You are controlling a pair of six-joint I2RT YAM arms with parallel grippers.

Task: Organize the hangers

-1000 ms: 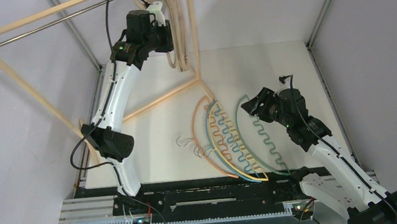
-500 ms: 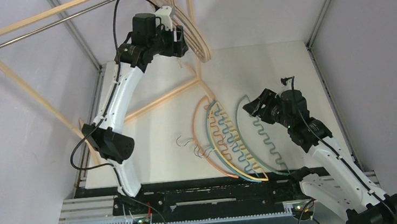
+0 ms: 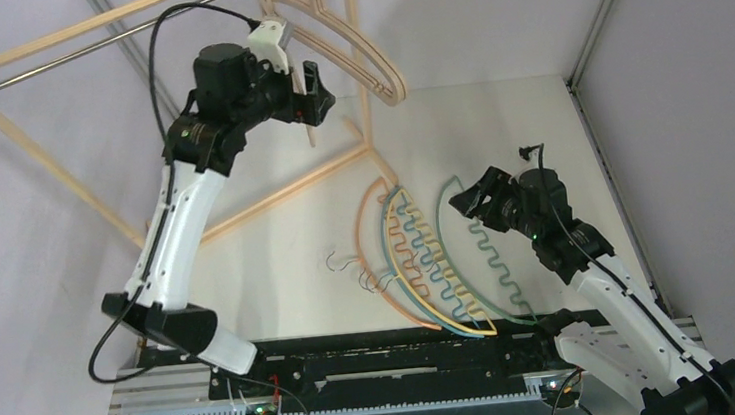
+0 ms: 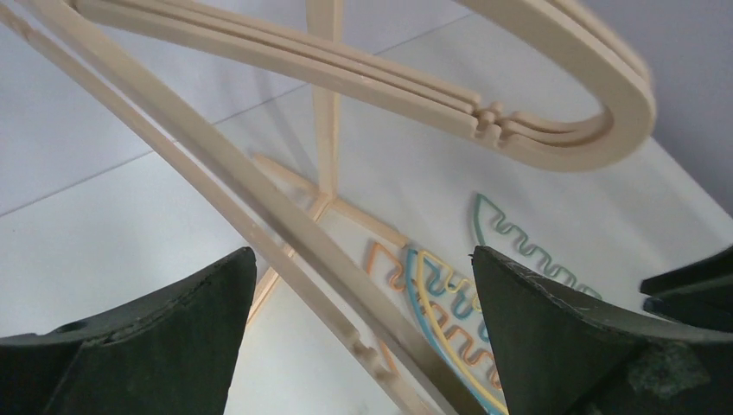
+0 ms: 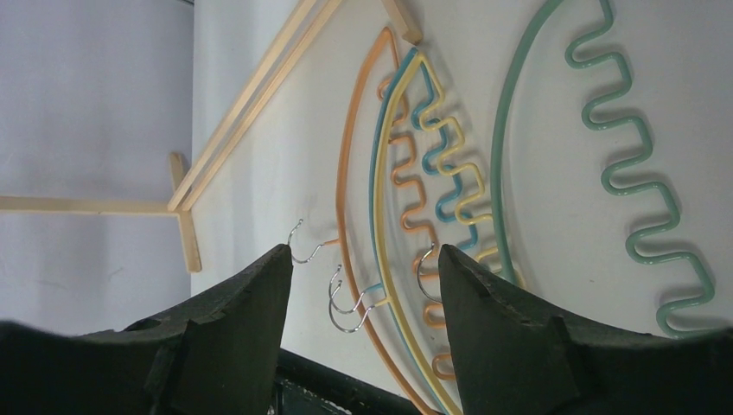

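Up high, the left claw [image 4: 360,252] gapes wide and empty beside the hung wooden hangers [image 4: 389,84] (right claw [image 5: 363,248], also open, grips nothing above the coloured hangers [image 3: 418,253]).

Orange, teal, yellow, green wavy hangers [image 3: 427,263]

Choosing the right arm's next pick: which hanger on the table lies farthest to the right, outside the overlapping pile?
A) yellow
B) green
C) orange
B: the green hanger lies at the right end of the row, on the side of the stacked hangers that faces the open right claw.
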